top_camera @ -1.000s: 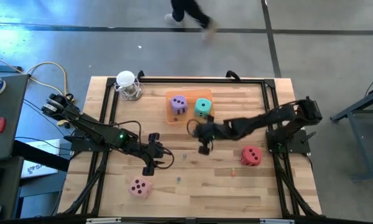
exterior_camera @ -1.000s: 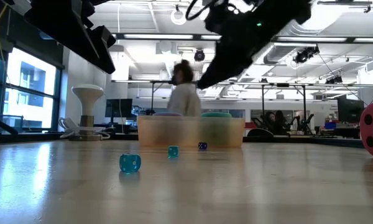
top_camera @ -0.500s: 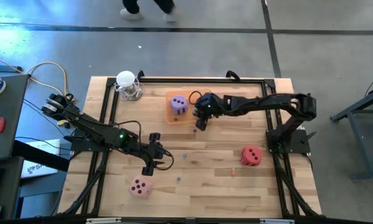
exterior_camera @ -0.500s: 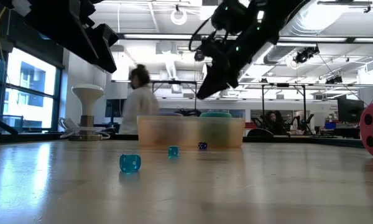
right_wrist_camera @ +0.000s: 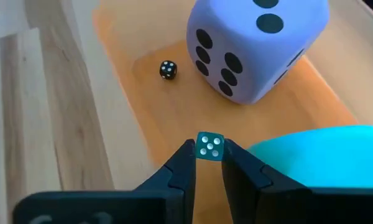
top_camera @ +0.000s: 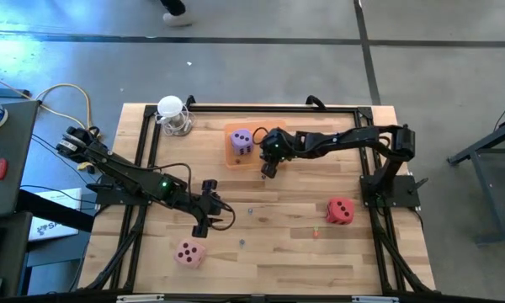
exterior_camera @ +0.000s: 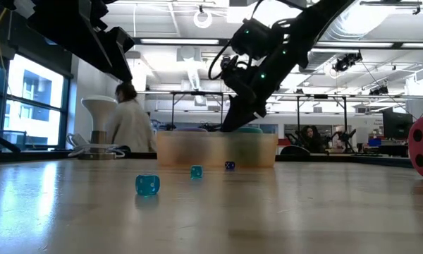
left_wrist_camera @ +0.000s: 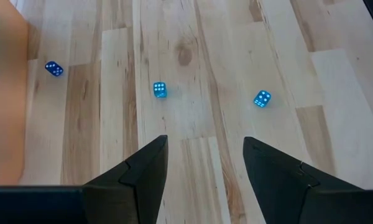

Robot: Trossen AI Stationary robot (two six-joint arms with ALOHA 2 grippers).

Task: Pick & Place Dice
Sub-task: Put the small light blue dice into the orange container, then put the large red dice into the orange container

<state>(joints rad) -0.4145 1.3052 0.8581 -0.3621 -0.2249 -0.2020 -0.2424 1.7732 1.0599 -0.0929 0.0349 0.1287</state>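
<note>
Dice first, placed against the orange tray: pink die well apart toward the bench's near-left, purple die in the tray, teal die beside it in the tray (mostly hidden under the arm from above), red die well apart to the tray's right. Left pincer hangs over bare bench between the tray and the pink die, fingers apart, nothing held, three tiny blue dice ahead of it. Right pincer sits over the tray's near edge, clamped on a tiny teal die at its tips; a small dark die already lies in the tray. Step: a drop into the tray, probably about to release. Next: open over tray floor, clear of both big dice, lift straight. Versus a second ago: right arm swung from mid-bench up to the tray; left arm unmoved; the person behind walked off leftward.
</note>
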